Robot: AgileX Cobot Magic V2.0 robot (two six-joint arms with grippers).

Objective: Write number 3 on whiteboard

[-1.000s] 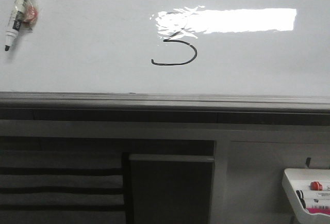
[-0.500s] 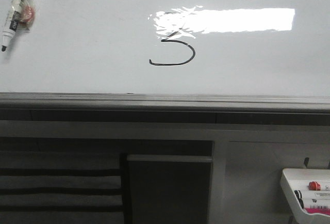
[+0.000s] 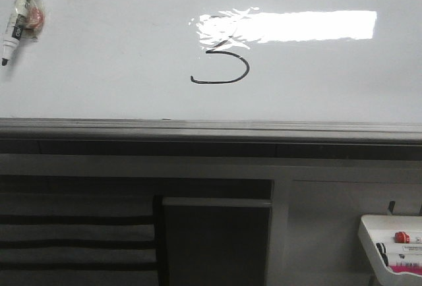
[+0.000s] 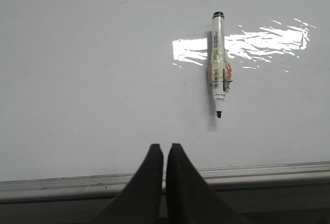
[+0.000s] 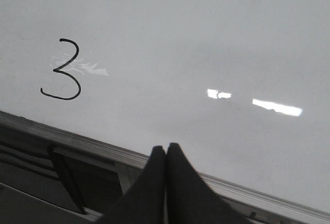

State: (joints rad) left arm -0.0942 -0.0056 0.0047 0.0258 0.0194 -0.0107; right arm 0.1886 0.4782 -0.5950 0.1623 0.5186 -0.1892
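The whiteboard (image 3: 119, 68) fills the upper front view, with a grey metal rail along its bottom edge. A black number 3 (image 3: 223, 67) is drawn on it; glare hides its top in the front view. The whole digit shows in the right wrist view (image 5: 63, 70). An uncapped marker (image 3: 18, 16) sticks to the board at upper left, tip down, and shows in the left wrist view (image 4: 218, 64). My left gripper (image 4: 164, 147) is shut and empty, below the marker near the rail. My right gripper (image 5: 166, 146) is shut and empty, to the right of the digit.
A small white tray (image 3: 392, 246) with markers hangs at lower right below the board. A dark cabinet panel (image 3: 217, 243) and slatted shelves (image 3: 76, 233) stand under the rail. A bright light reflection (image 3: 303, 26) lies on the board above the digit.
The whole front view has shifted slightly left and up since one second ago; the marker and digit sit a few pixels further left. Nothing differs from half a second ago.
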